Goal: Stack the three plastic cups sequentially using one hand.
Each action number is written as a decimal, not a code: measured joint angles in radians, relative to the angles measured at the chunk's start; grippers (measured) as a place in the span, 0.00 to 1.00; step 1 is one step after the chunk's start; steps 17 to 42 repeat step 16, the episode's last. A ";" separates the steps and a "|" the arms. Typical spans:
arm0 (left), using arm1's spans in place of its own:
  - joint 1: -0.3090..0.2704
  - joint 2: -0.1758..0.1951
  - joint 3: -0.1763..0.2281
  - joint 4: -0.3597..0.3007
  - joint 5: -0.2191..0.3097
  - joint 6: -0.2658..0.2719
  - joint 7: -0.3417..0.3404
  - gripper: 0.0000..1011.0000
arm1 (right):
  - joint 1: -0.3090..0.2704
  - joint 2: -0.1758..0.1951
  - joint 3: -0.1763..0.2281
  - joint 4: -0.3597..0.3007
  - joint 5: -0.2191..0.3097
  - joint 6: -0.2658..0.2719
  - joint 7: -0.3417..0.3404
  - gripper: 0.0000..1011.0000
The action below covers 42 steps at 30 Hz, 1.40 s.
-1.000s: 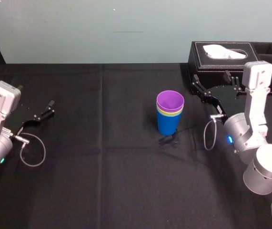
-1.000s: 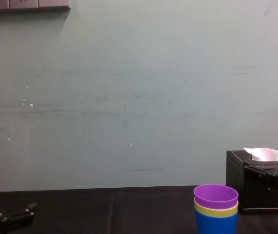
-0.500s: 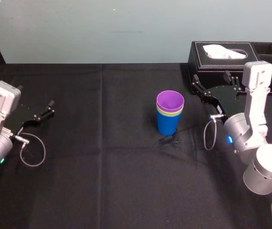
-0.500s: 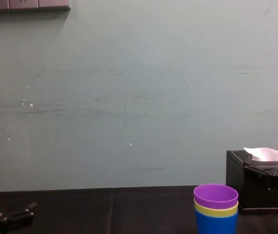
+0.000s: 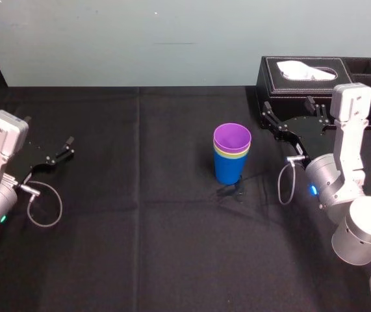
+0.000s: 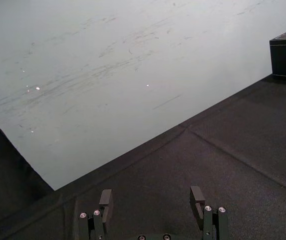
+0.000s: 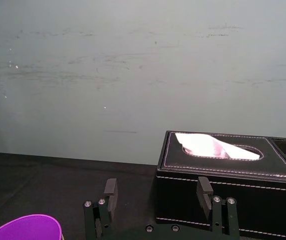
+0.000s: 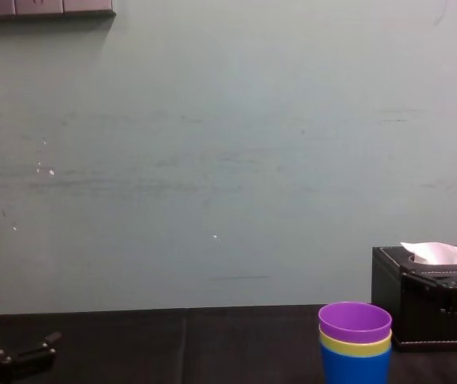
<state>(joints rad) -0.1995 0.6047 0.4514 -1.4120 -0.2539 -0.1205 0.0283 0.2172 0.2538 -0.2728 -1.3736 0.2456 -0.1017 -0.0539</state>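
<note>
Near cups (image 5: 232,153), R gripper (image 7: 158,187) jaws wide, empty; L gripper (image 6: 150,196) idle.

I see a pale blue-green wall (image 8: 212,160) rising directly behind the table (image 5: 140,247), which is draped in black cloth (image 5: 107,110). Faint streaks (image 8: 116,184) scuff the wall, and a grey panel (image 8: 44,6) sits high above the table's left end.

In the head view the stack of three cups (image 5: 232,154) stands on the bench (image 5: 140,247) just right of the frame's centre, each cup nested in the next. The tissue box (image 5: 308,84) sits behind it at upper right. The right gripper (image 5: 288,107) hangs right of the stack, before the box; the left gripper (image 5: 47,130) is at far left, well apart.
</note>
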 joint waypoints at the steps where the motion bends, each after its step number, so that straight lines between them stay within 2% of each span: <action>1: 0.000 0.000 0.000 0.000 0.000 0.000 0.000 1.00 | 0.000 0.000 0.000 0.000 0.000 0.000 0.000 0.99; 42: 0.000 0.000 0.000 0.000 0.000 0.000 0.000 1.00 | 0.000 0.000 0.000 0.000 0.000 0.000 0.000 0.99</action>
